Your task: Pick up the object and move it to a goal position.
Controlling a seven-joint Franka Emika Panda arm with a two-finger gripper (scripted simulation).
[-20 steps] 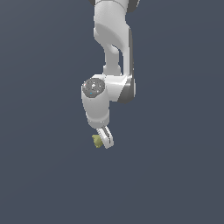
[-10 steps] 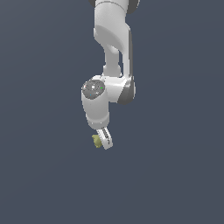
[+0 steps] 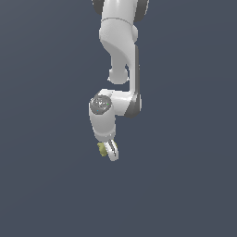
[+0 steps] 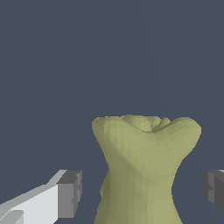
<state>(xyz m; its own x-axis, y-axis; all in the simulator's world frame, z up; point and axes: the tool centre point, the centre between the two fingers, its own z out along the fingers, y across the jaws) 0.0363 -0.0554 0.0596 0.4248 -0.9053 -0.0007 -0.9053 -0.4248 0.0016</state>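
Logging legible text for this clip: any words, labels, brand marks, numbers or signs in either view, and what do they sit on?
None: no text can be read in either view.
The white arm shows no lettering; the round dark cap on its joint has a small greenish mark too blurred to read.
The olive-yellow object and the gripper carry no markings.
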